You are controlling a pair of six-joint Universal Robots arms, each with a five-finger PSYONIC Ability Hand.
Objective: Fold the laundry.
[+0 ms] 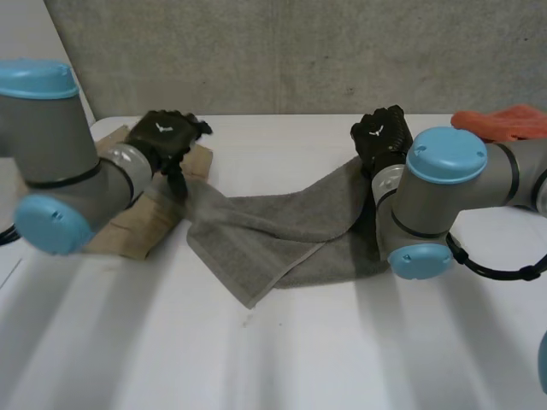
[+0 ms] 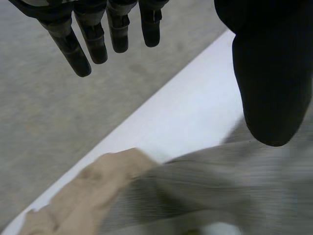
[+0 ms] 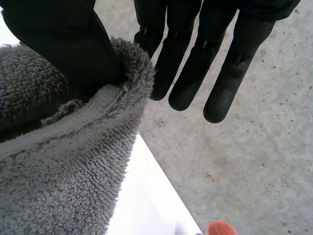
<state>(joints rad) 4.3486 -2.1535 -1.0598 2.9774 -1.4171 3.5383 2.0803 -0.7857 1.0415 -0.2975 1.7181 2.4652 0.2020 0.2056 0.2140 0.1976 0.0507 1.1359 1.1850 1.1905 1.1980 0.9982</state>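
The grey terry-cloth towel (image 1: 282, 226) lies across the middle of the white table (image 1: 273, 342), strung in a sagging band between the two hands. Its bulk rests on the tabletop and a loose flap points toward the table's near edge. The black right hand (image 1: 382, 137) is up near the far edge and grips the towel's hemmed edge: in the right wrist view its thumb (image 3: 63, 44) presses the thick pile against straight fingers (image 3: 186, 63), so this looks like a real pinch. The black left hand (image 1: 164, 137) hangs near the far left corner above a folded tan cloth (image 1: 137, 226). Its fingers (image 2: 93, 39) are straight and spread well away from the thumb (image 2: 269, 73), so it reads as open. The towel's other end runs up just beneath that thumb, but I see no pinch there. A crumpled orange cloth (image 1: 504, 122) sits apart at the far right edge. The towel looks soft, limp and fairly light, and the pile should give good friction, so slipping is unlikely. It will droop and bunch wherever it is unsupported. The woven hem is the firmest part, so the corners along it are probably the best places to hold, one in each hand, keeping the edge taut enough to lay flat.
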